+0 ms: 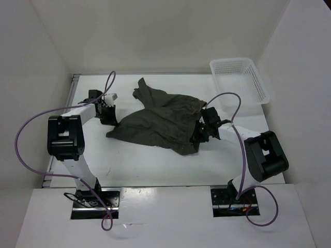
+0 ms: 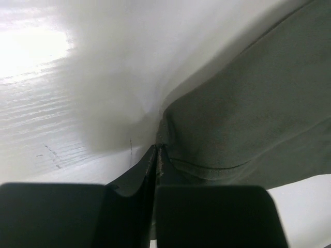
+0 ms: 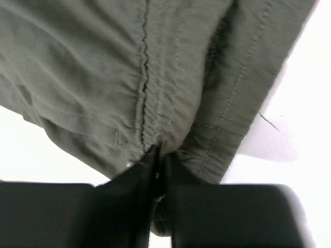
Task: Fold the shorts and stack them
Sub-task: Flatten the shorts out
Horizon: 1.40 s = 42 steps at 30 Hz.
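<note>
- Surface (image 1: 155, 165): white and flat, with white walls at its 9, 12 and 3 o'clock sides. It carries every item listed below.
- Shorts (image 1: 160, 121): one garment of dark olive-green cloth, lying at the centre of the surface. It is unfolded, crumpled and spread unevenly. One lobe runs out toward 11 o'clock, a corner reaches toward 8 o'clock, and the bulk bunches at 3 to 4 o'clock. The right wrist view shows the shorts (image 3: 103, 62) close up: a gathered, puckered band with parallel stitch rows beside a flat hemmed panel. The left wrist view shows the shorts (image 2: 258, 113) as smooth cloth with one line of hem stitching near the edge.
- Left arm (image 1: 64, 137): black and white, reaching from 7 o'clock to the 9 o'clock edge of the shorts.
- Right arm (image 1: 264, 155): black and white, reaching from 5 o'clock to the 4 o'clock edge of the shorts.
- Basket (image 1: 261, 85): white plastic lattice, at 1 to 2 o'clock from the shorts, apart from the cloth.
- Left end effector (image 2: 158, 151): jaws pressed together, pinching the edge of the cloth at its tip.
- Right end effector (image 3: 158, 155): jaws drawn together on the gathered band, with cloth clamped between them.
</note>
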Tool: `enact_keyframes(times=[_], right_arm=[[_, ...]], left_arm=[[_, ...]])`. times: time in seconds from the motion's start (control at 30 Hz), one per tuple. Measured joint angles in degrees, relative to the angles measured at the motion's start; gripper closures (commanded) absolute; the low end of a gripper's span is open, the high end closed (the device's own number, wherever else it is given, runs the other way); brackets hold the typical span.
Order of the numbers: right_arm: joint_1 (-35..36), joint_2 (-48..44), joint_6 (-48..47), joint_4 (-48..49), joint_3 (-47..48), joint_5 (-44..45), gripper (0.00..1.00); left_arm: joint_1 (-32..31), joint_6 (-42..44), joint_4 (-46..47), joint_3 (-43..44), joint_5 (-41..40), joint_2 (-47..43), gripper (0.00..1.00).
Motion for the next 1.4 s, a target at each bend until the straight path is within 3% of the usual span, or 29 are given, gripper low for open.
enact_keyframes(times=[0.03,0.23,0.4,0.53,0.67,0.77,0.83,0.93,1.07,1.2,1.4], right_arm=[[0.00,0.00,-0.09,0.15,0.02,-0.26,1.00],[0.02,-0.48,-2.03,-2.32,4.24,0.72,1.00],[-0.35,-1.07,-5.75,-3.37,16.39,1.88,1.00],[-2.93,3.61,-9.09,-4.24,34.27,0.31,1.00],[-7.04,14.40,-11.74,-4.35,61.13,-1.22,1.00],[-8.37,16.74,-13.33,-4.35,71.06,-2.95,1.00],[-8.44,14.53,-14.34,-3.78,70.01,-3.52,1.00],[-8.57,7.87,-15.37,-3.67,59.93,-4.44,1.00],[-8.83,-1.62,-15.23,-4.09,40.85,-7.39,1.00],[-8.90,-6.75,-14.71,-9.18,26.34,-10.71,1.00],[-7.23,-8.59,-14.05,-17.05,16.15,-11.96,0.97]], left_arm=[[0.02,0.00,-0.59,0.72,0.00,0.00,1.00],[1.64,0.02,-4.70,8.81,0.72,-0.02,1.00],[4.33,0.00,-6.32,18.10,0.55,-0.66,1.00],[6.03,0.00,-8.07,27.02,-0.98,-0.81,1.00],[8.17,-0.11,-9.20,38.34,-2.03,-1.25,1.00],[9.25,-0.22,-9.70,44.52,-1.88,-4.20,1.00],[9.29,-0.17,-10.43,45.57,-2.12,-7.98,1.00],[9.40,-0.15,-12.52,42.60,-2.19,-14.95,1.00],[9.68,-0.04,-18.53,31.65,-2.47,-23.32,1.00],[9.84,-0.02,-27.32,21.14,-3.08,-25.77,1.00],[7.58,0.02,-36.46,2.56,-6.84,-25.83,1.00]])
